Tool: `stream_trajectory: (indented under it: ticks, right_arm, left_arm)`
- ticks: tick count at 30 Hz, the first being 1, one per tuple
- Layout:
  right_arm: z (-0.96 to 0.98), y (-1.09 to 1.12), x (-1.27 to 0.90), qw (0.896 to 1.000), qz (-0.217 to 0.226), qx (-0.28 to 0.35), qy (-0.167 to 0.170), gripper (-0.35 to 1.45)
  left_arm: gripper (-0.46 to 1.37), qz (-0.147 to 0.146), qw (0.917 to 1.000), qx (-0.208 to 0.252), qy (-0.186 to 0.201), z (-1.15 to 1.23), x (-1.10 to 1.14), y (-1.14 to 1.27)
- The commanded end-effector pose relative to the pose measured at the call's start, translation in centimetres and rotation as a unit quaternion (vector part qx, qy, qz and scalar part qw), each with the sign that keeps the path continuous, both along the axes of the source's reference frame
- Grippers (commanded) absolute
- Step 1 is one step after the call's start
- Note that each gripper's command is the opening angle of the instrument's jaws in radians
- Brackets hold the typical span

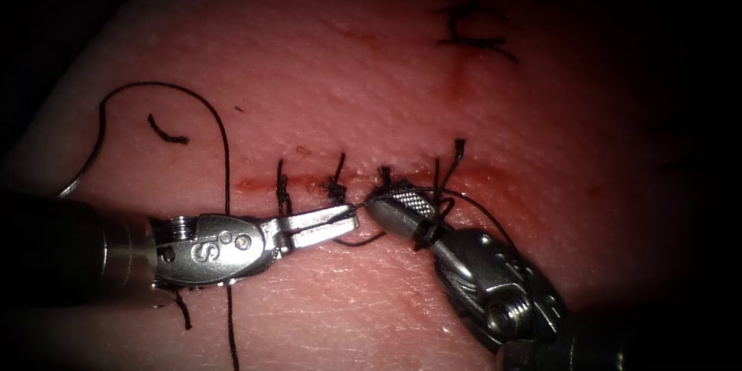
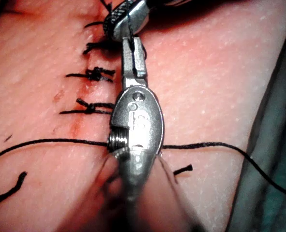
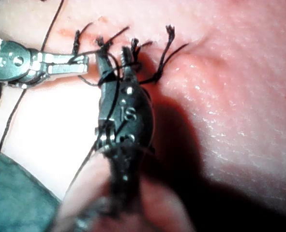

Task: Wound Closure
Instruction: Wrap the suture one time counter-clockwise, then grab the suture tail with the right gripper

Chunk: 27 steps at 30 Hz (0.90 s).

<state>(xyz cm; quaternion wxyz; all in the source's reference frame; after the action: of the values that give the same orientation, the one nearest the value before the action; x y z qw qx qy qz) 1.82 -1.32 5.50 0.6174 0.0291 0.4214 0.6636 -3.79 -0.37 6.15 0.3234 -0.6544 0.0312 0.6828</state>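
Note:
The cut [image 1: 255,183] runs across the tissue [image 1: 325,69] with several knotted stitches [image 1: 335,185] over it. My left tool [image 1: 352,220] reaches in from the left, just below the cut, shut on the black thread [image 1: 224,154] at its tips. Tip to tip with it, my right tool [image 1: 375,205] is open, its ribbed jaw face up and a thread loop [image 1: 427,233] wound around its jaws. The left wrist view has the left tool [image 2: 133,44] gripping thread under the right tool [image 2: 123,14]. The right tool [image 3: 114,55] stands spread among the stitch tails. A pale curved piece [image 1: 76,179], perhaps the needle, lies free at far left.
Long thread arcs over the tissue left of the stitches and passes beneath the left tool's wrist [image 1: 209,247]. A short cut end of thread [image 1: 166,133] lies loose at upper left. Older dark stitches [image 1: 471,31] sit at the far upper right. Red fluid stains the cut line.

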Motion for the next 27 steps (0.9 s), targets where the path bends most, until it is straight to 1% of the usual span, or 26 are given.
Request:
stream_trajectory:
  ticks: [1, 5, 6, 8, 11, 19, 22, 27]
  right_arm:
    - [0.01, -0.01, 0.0, 1.0, 0.003, 0.0, -0.003, 0.15]
    - [0.01, -0.01, -0.07, 0.999, 0.015, -0.005, -0.028, 0.51]
    - [0.01, -0.02, -0.12, 0.999, 0.02, -0.005, -0.034, 0.56]
    - [0.01, -0.03, -0.15, 0.999, 0.024, -0.005, -0.038, 0.58]
    - [0.03, -0.07, -0.25, 0.998, 0.038, -0.007, -0.052, 0.67]
    - [0.09, -0.17, -0.33, 0.996, 0.058, -0.013, -0.071, 0.8]
    - [0.1, -0.16, -0.36, 0.995, 0.06, -0.014, -0.074, 0.83]
    - [0.17, -0.09, -0.4, 0.995, 0.065, -0.015, -0.076, 0.82]
  left_arm:
    - [-0.35, 0.004, 1.0, -0.001, -0.002, 0.0, -0.01, 0.0]
    - [-0.35, 0.011, 0.9999, 0.001, -0.008, -0.03, -0.11, -0.02]
    - [-0.35, 0.012, 0.9999, -0.002, -0.007, -0.03, -0.13, -0.02]
    - [-0.35, 0.012, 0.9999, -0.002, -0.007, -0.03, -0.15, -0.02]
    - [-0.35, 0.014, 0.9999, -0.004, -0.008, -0.02, -0.17, 0.01]
    - [-0.35, 0.024, 0.9996, -0.007, -0.011, 0.04, -0.27, 0.11]
    - [-0.35, 0.028, 0.9995, -0.01, -0.012, 0.06, -0.33, 0.13]
    - [-0.35, 0.043, 0.9989, -0.011, -0.014, 0.07, -0.46, 0.14]
